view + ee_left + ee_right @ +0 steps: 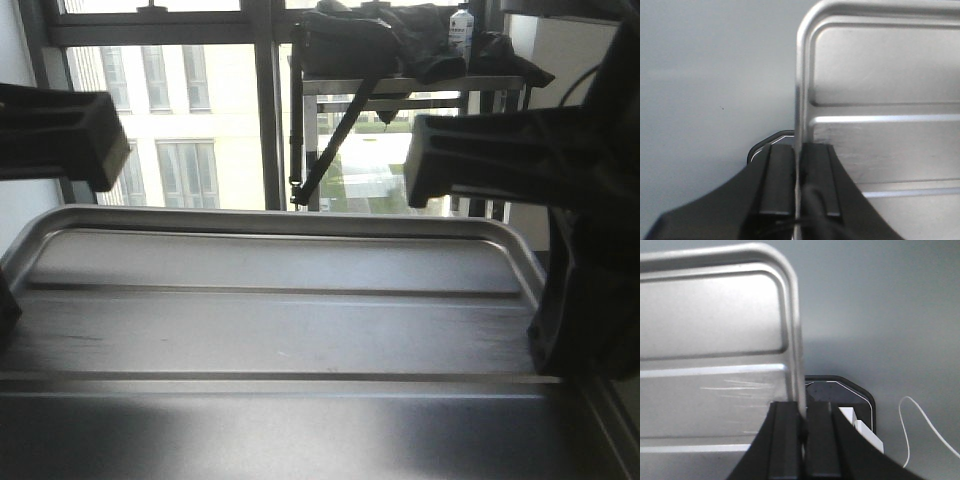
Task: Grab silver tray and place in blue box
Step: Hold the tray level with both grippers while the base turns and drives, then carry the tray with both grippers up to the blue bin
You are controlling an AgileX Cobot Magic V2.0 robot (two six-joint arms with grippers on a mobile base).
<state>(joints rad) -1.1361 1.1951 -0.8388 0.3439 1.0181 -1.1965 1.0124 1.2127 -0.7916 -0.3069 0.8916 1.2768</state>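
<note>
**Both claws clamped on the tray's rims**

Front view: the silver tray (280, 330) fills the lower frame, with the left arm (60, 135) over its 9 o'clock edge and the right arm (500, 160) over 3 o'clock.

Left wrist view: the left gripper (799, 149) is pinched tight on the tray's side rim. The rim runs up to 12 o'clock, tray bed at 3.

Right wrist view: the right gripper (801, 407) is likewise squeezed on the opposite rim, bed at 9 o'clock.

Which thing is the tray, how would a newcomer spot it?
Below the big window, the silver tray fills the front view's lower half. The left gripper and right gripper clamp its side rims. Its mark: a shiny pan, rounded corners, two raised ridges.
</note>
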